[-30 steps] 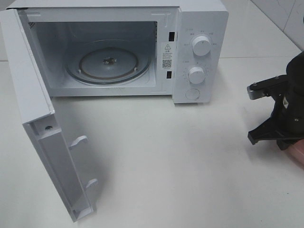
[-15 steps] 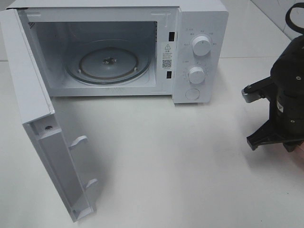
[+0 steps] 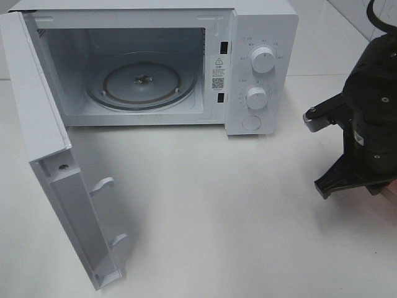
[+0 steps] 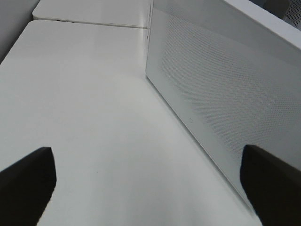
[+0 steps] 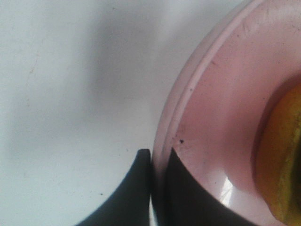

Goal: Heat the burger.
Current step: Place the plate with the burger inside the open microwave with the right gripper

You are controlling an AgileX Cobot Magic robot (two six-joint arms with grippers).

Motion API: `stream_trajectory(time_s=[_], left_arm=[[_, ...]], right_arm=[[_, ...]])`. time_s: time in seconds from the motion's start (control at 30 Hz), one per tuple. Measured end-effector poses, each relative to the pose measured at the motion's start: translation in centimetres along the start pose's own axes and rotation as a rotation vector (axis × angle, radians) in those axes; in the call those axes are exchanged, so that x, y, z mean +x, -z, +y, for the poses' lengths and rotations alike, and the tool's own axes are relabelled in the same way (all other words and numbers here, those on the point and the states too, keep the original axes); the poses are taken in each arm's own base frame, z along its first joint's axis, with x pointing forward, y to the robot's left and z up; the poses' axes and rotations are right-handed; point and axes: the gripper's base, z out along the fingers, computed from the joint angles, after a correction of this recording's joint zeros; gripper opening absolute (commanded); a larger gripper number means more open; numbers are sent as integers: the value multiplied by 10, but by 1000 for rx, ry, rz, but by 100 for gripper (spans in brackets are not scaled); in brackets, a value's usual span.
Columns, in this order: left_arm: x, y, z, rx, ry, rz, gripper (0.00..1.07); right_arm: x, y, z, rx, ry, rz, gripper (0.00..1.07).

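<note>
From the high camera, the right arm [image 3: 372, 118] hangs low over the table [image 3: 236, 211], off to the side of the microwave [image 3: 260, 68], whose door [image 3: 56, 186] is swung wide open. The arm's own body partly hides its fingertips here.

In the left wrist view the left gripper [image 4: 150, 188] is released, its fingers [image 4: 26, 186] spread fully apart with only bare tabletop between them. The microwave's perforated white panel stands just beside one finger.

In the right wrist view the right gripper [image 5: 157, 188] is clenched on the rim of the pink plate [image 5: 211, 117], one finger outside the rim and the other inside. The burger [image 5: 284, 160] sits on the plate, just past the inner finger and apart from it.
</note>
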Motion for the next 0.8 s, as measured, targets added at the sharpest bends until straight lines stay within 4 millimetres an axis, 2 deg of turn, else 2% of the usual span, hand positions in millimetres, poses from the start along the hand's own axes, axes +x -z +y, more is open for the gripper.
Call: stream_trajectory(time_s=[0.27,0.47,0.53,0.63,0.8], left_arm=[[0,0,0,0,0,0,100],[0,0,0,0,0,0,100],[0,0,0,0,0,0,100],[0,0,0,0,0,0,100],[0,0,0,0,0,0,100]], right_arm=[[21,-3,18,3,86,34,0],[38,10,24,-2,103,-7,0],[51,16,27,2,126,-21,0],[55,17,28,0,127,-23,0],[74,22,33,4,143,-30,0]])
